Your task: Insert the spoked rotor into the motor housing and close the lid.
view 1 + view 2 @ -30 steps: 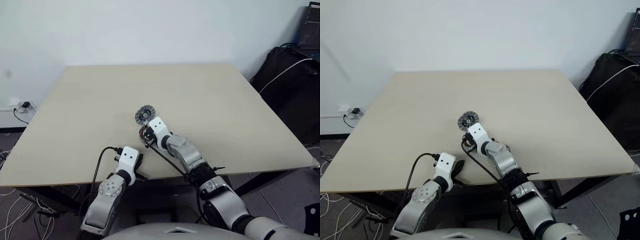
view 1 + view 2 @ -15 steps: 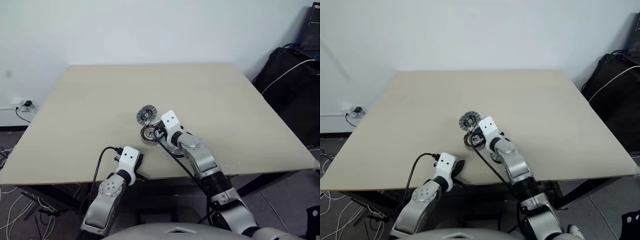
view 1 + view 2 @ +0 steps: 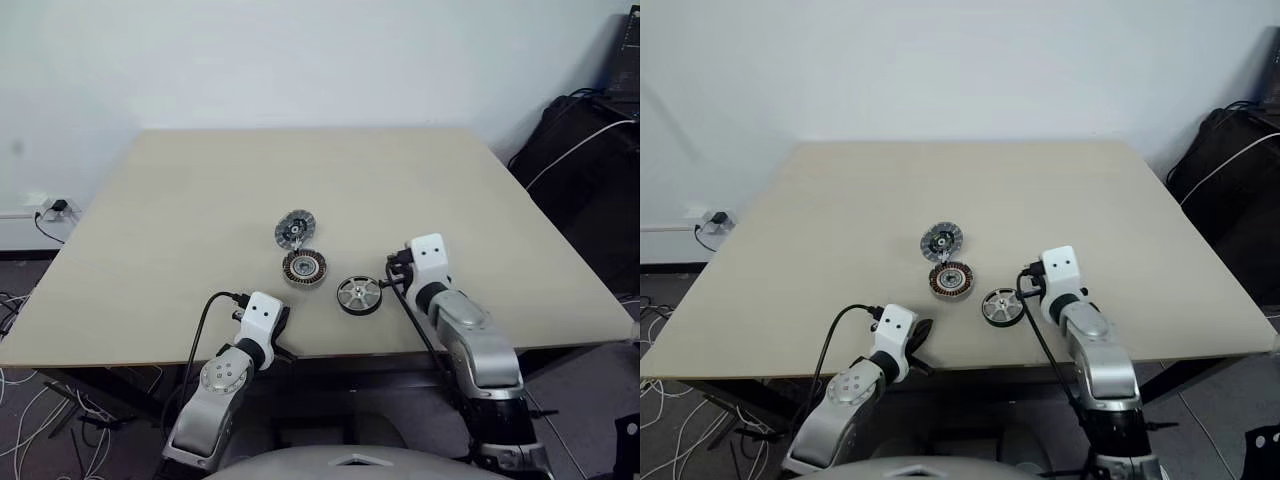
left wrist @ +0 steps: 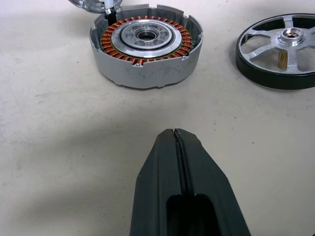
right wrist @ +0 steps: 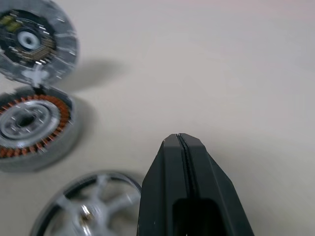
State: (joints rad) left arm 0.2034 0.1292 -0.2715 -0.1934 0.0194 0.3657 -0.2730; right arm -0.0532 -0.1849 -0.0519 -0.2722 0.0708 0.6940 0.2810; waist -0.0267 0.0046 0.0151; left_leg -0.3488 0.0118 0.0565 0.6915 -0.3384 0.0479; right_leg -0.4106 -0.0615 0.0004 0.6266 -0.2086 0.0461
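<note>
Both grippers are shut and empty; the rotor [image 3: 359,295] lies flat just left of the right gripper [image 3: 397,271], apparently nearer it than the left gripper [image 3: 284,322].

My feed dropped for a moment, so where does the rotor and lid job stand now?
Nothing is assembled. The copper-wound grey motor housing sits open and empty on the beige table; the dark-rimmed, silver-spoked rotor lies beside it and the ribbed grey lid stands open behind. Left gripper and right gripper are shut, holding nothing. Inserting and closing remain.
</note>
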